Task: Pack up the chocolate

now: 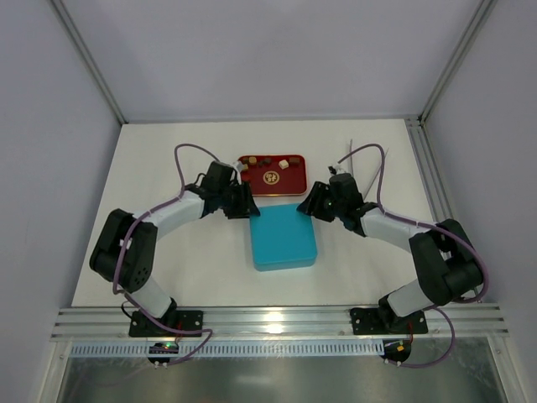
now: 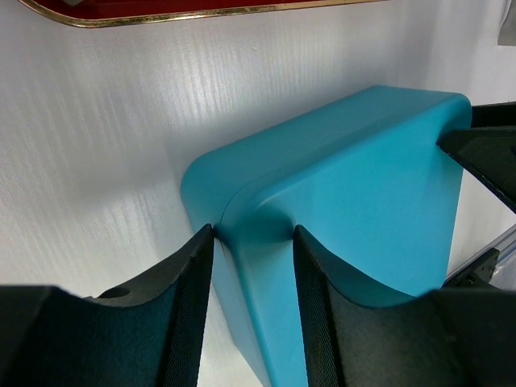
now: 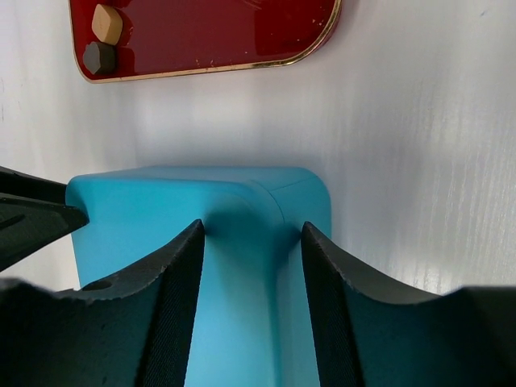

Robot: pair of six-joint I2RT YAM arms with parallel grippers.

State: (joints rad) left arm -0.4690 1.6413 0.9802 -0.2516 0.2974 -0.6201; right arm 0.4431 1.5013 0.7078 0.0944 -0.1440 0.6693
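Observation:
Several small chocolates (image 1: 263, 159), tan to dark brown, lie along the far edge of the red tray (image 1: 256, 186). A tan piece (image 3: 106, 22) and a dark piece (image 3: 98, 58) show in the right wrist view on the tray (image 3: 210, 36). A closed teal box (image 1: 284, 239) sits just in front of the tray. My left gripper (image 1: 247, 207) straddles the box's far left corner (image 2: 339, 185), jaws pressed on it (image 2: 252, 242). My right gripper (image 1: 309, 204) clamps the far right corner (image 3: 242, 201) the same way (image 3: 251, 234).
The tray's gold rim (image 2: 161, 14) lies just beyond the box. Thin rods (image 1: 369, 168) lie at the back right. Aluminium rails (image 1: 277, 323) run along the near edge and a frame rail (image 1: 424, 168) along the right side.

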